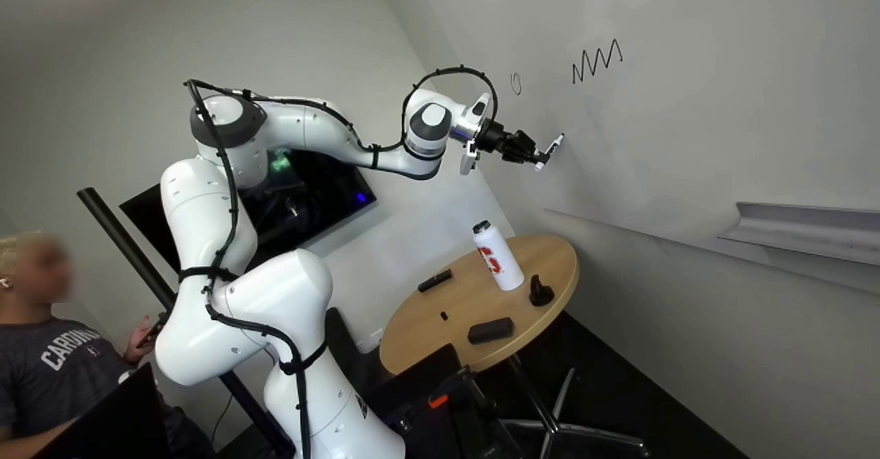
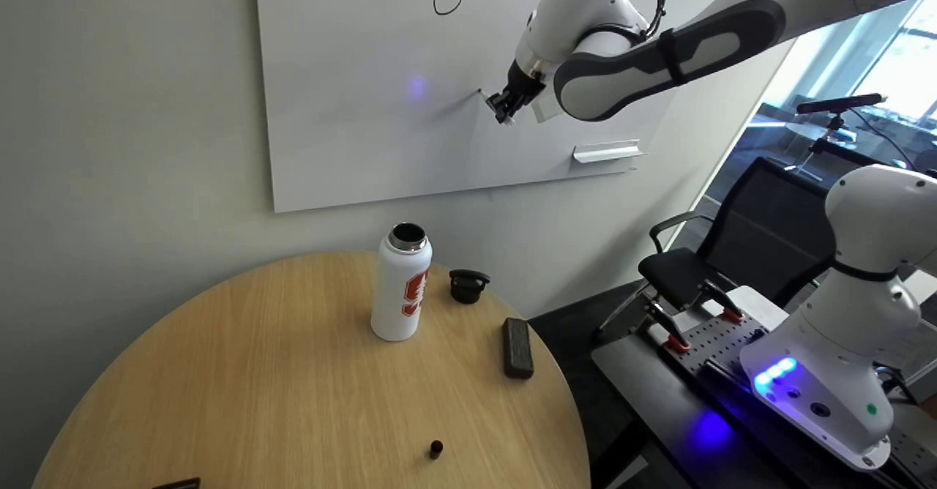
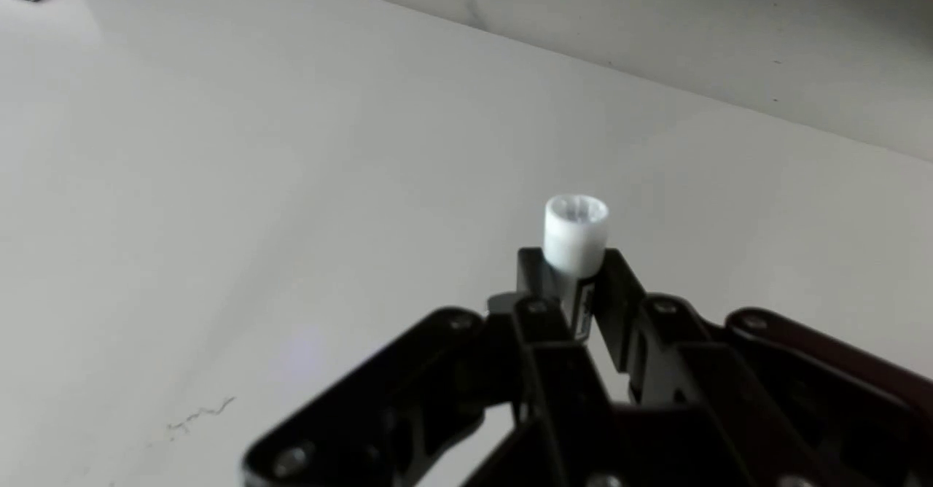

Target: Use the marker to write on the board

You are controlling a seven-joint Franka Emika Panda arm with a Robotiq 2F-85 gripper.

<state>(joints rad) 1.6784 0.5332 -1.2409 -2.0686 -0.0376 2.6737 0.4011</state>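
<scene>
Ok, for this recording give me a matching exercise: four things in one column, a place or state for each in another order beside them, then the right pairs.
Things
1) marker
2) white bottle
3) black block
4) board

Places and states
a) stands open-topped on the round table
b) bears a black zigzag
c) held between the fingers
d) lies flat on the round table

Right pairs: 1-c, 2-a, 3-d, 4-b
</scene>
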